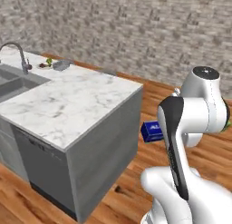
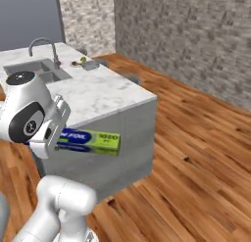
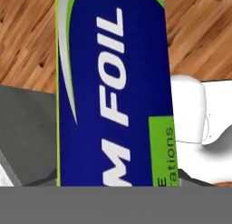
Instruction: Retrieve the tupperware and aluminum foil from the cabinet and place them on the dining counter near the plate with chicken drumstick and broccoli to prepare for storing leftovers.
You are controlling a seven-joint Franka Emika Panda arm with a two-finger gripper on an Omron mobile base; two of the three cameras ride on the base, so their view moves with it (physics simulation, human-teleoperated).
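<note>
The aluminum foil (image 2: 90,141) hangs level in mid-air beside the dining counter (image 1: 72,103) — long axis horizontal, green end pointing away from the arm. The gripper (image 2: 51,138) is clamped across the box's middle, jaws spread to its width — fingertips hidden behind it.

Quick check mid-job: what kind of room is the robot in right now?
Most likely a home kitchen: a marble island counter with an inset sink and tall faucet, a plate of food at its far end, wood floor, and a foil box being carried.
</note>
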